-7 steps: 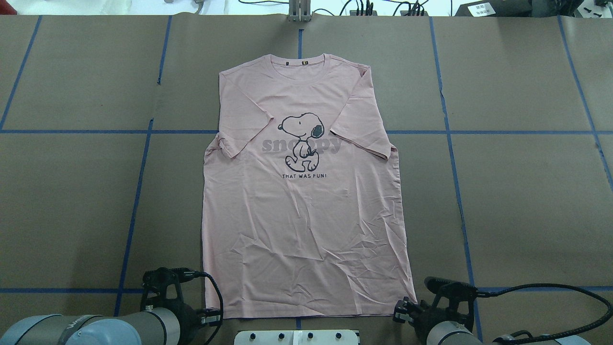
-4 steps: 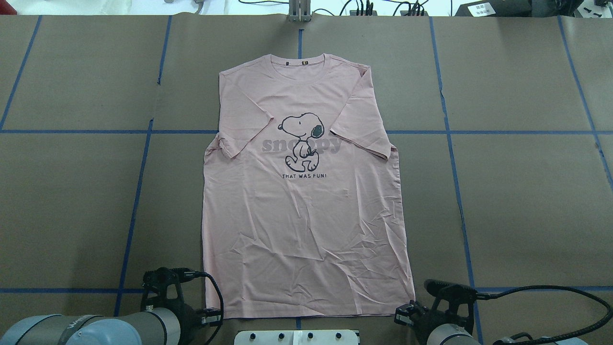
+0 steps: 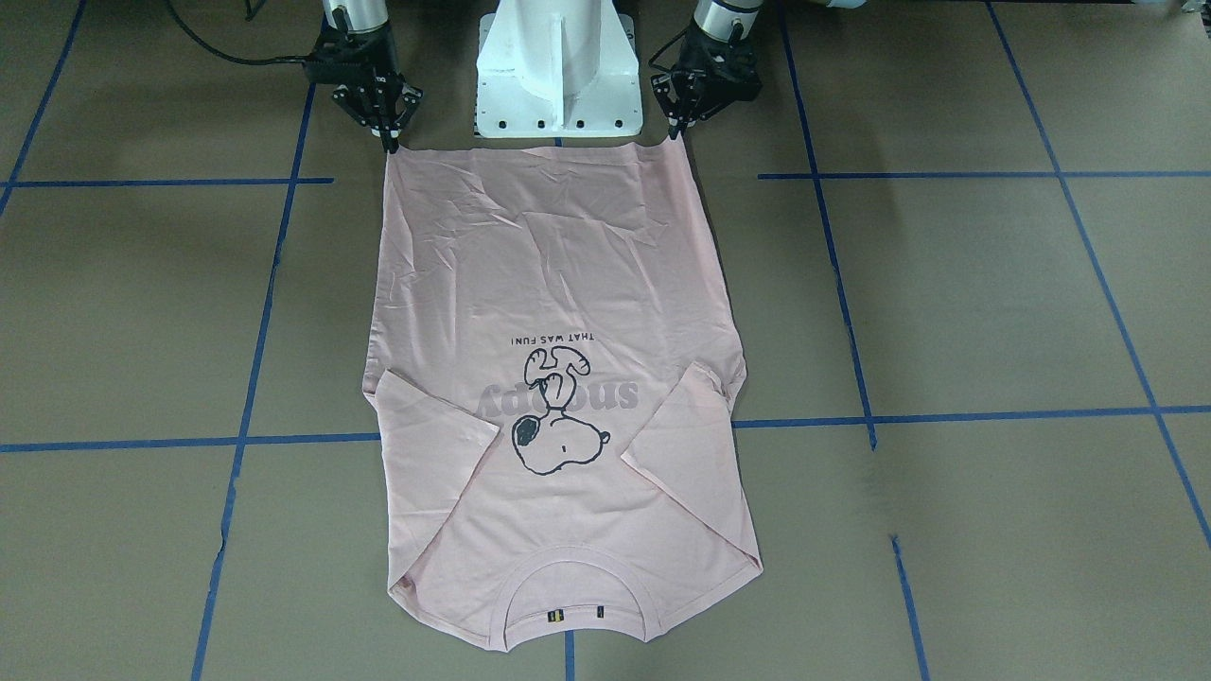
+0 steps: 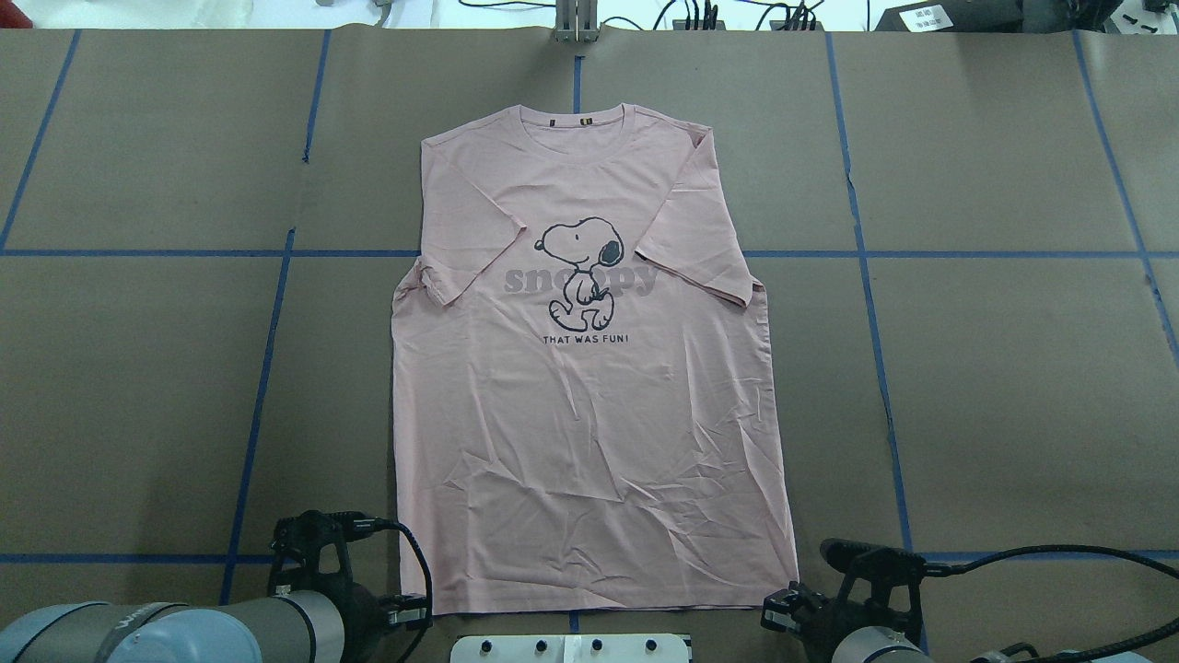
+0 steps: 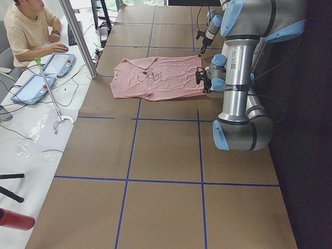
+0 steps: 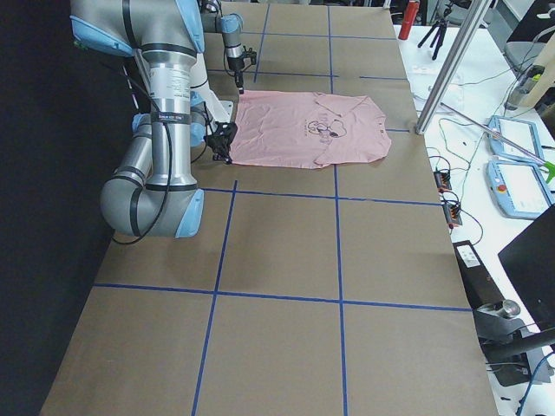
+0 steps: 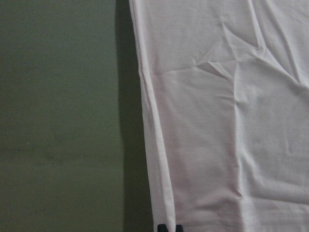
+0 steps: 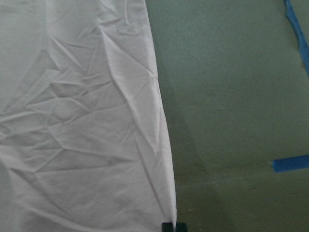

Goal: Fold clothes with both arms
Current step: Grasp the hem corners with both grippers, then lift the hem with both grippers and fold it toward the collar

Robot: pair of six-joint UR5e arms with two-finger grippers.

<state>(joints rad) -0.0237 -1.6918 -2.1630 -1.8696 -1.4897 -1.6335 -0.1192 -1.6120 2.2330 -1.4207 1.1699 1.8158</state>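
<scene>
Since the t-shirt lies lengthwise away from them, left gripper and right gripper each pinch a near hem corner.

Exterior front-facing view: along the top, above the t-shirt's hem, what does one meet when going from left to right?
Right gripper → white base → left gripper. Each gripper sits at a hem corner of the t-shirt.

A flat brown paper-covered table gridded with blue tape lines; alongside, a white bench carries 2 pale-blue tablets.
</scene>
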